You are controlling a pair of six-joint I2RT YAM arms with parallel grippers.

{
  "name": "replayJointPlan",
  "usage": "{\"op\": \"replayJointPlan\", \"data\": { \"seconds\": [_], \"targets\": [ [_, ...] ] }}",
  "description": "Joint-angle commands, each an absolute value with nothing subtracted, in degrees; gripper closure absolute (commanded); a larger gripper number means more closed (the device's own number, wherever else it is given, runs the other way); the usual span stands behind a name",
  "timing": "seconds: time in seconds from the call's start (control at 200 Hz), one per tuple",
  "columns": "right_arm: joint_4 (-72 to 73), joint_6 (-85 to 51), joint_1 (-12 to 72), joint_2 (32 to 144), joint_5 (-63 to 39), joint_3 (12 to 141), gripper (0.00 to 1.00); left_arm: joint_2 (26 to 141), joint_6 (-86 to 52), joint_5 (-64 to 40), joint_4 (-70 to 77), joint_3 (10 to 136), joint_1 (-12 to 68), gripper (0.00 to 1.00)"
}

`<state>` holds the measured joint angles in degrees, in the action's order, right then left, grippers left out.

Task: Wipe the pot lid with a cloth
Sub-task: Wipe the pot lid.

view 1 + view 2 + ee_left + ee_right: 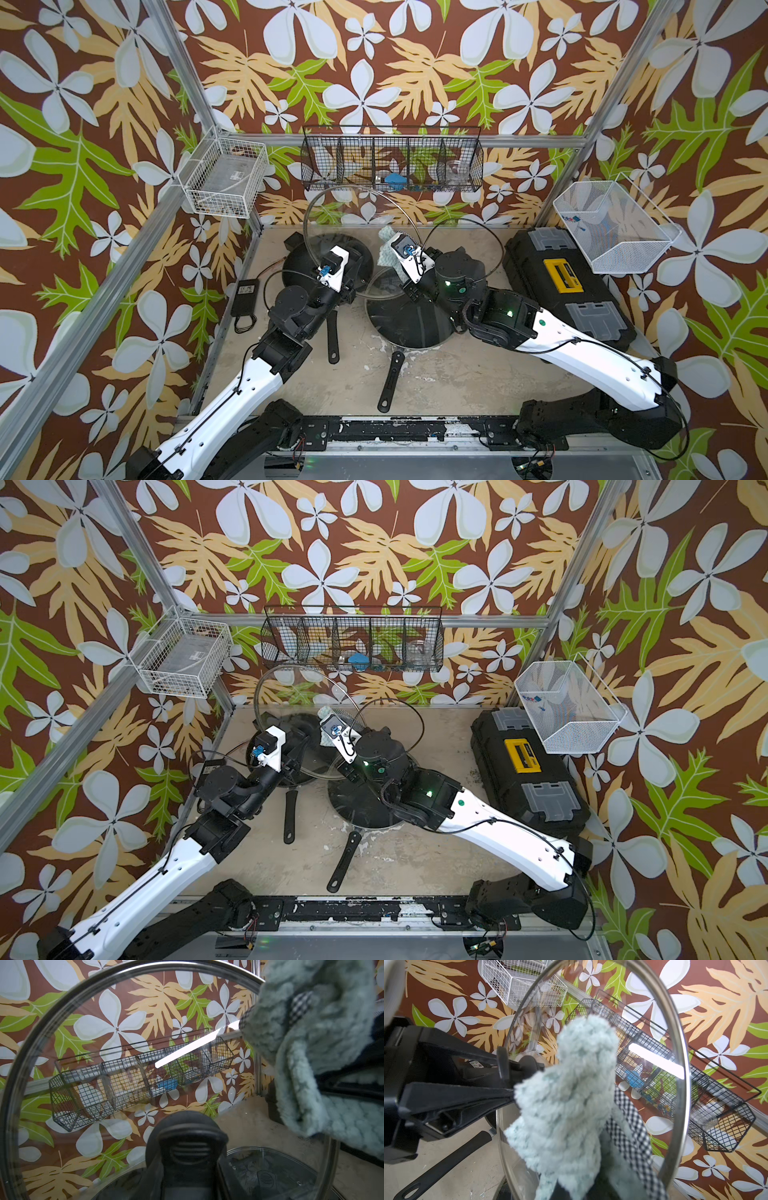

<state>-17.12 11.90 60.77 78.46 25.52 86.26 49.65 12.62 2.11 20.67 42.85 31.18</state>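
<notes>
Firmly, at the left wrist, the left gripper (187, 1169) clamps the black handle (187, 1142) of the upright pot lid (104, 1043). At the right wrist, the right gripper (564, 1190) pinches the cloth (566, 1105) against the glass. In both top views it hangs above a pan (295, 259).

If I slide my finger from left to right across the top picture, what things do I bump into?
White wire basket → cloth → black toolbox.

Toolbox (582, 291), wire basket (392, 164), power adapter (245, 297)
</notes>
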Motion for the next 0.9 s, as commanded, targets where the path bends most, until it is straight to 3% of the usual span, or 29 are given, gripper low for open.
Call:
{"op": "replayJointPlan", "data": {
  "seconds": [0.0,0.235,0.621,0.897],
  "targets": [
    [-16.51,11.22,60.90,78.85,26.34,86.44,1.00,49.57,16.48,0.05,26.31,43.96,31.06,1.00],
    [-17.52,12.99,60.40,82.88,29.76,92.61,1.00,48.61,31.39,-1.56,25.43,41.66,31.10,1.00],
    [-24.47,15.12,59.15,97.51,24.81,109.03,1.00,42.45,66.69,-16.17,22.85,34.99,31.07,1.00],
    [-30.99,15.84,61.07,109.30,21.67,122.95,1.00,40.40,78.51,-13.86,21.81,33.49,31.05,1.00]
  ]
}}
